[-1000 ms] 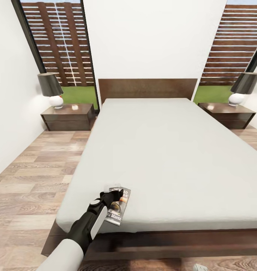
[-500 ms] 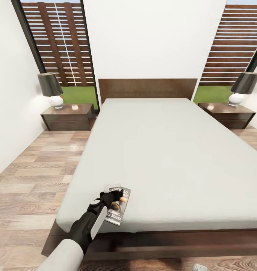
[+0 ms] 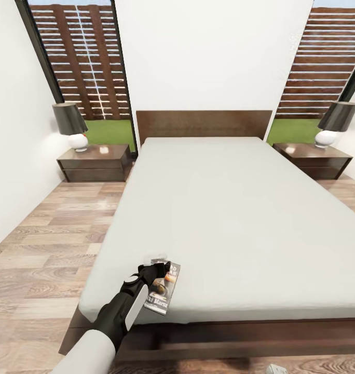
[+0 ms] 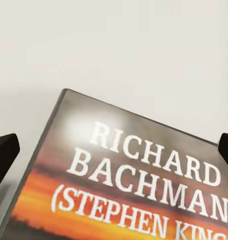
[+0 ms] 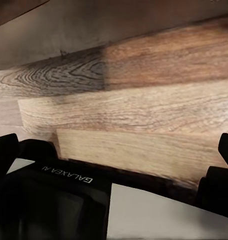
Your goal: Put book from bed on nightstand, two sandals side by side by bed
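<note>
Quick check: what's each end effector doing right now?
Left end effector: open, fingers either side of the book.
Right end effector: open, holding nothing.

The robot's left arm (image 3: 102,332) has a smooth white upper segment, a black forearm with a white panel along one side, and a small round white cap near the wrist, ending in the black left gripper (image 3: 159,268). In the right wrist view, black finger tips (image 5: 5,150) flank a black housing (image 5: 54,195) lettered "GALAXEA" in white, beside a pale grey panel (image 5: 159,215).
</note>
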Available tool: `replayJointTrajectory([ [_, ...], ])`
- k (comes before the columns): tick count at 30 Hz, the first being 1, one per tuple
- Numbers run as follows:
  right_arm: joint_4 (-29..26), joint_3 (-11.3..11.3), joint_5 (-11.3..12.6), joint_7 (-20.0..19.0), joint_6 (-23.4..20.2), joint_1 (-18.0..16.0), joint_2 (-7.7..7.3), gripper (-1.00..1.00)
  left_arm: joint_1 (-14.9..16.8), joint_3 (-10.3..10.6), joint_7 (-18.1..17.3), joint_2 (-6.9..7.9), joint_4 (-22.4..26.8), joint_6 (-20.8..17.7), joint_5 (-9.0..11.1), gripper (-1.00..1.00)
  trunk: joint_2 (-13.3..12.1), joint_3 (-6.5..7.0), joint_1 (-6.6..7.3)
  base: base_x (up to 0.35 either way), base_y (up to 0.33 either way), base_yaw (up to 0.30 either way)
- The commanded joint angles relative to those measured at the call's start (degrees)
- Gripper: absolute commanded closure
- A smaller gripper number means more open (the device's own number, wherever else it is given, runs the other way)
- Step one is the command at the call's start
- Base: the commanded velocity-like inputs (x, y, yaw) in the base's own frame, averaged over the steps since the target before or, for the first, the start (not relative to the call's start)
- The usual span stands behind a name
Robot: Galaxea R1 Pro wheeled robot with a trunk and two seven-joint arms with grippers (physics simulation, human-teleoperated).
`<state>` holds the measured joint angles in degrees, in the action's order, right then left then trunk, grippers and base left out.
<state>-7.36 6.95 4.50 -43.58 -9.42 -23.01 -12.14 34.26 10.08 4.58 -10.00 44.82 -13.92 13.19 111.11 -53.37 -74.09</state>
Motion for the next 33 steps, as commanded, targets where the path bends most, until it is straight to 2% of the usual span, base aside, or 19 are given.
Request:
replayJointTrajectory([
  [1, -0.01, 0.17, 0.48, -0.19, -0.6, -0.01, -0.02, -1.0, 0.01, 0.11, 0.43, 0.0, 0.09, -0.25, 0.6, -1.0, -0.4, 0.14, 0.23, 0.0, 0.0, 0.0],
  [33, 0.04, 0.17, 0.51, -0.28, -0.6, -0.01, -0.12, -1.0, 0.01, 0.11, 0.43, 0.0, 0.09, -0.29, 0.6, -1.0, -13.23, 5.88, 7.26, 0.0, 0.0, 0.0],
])
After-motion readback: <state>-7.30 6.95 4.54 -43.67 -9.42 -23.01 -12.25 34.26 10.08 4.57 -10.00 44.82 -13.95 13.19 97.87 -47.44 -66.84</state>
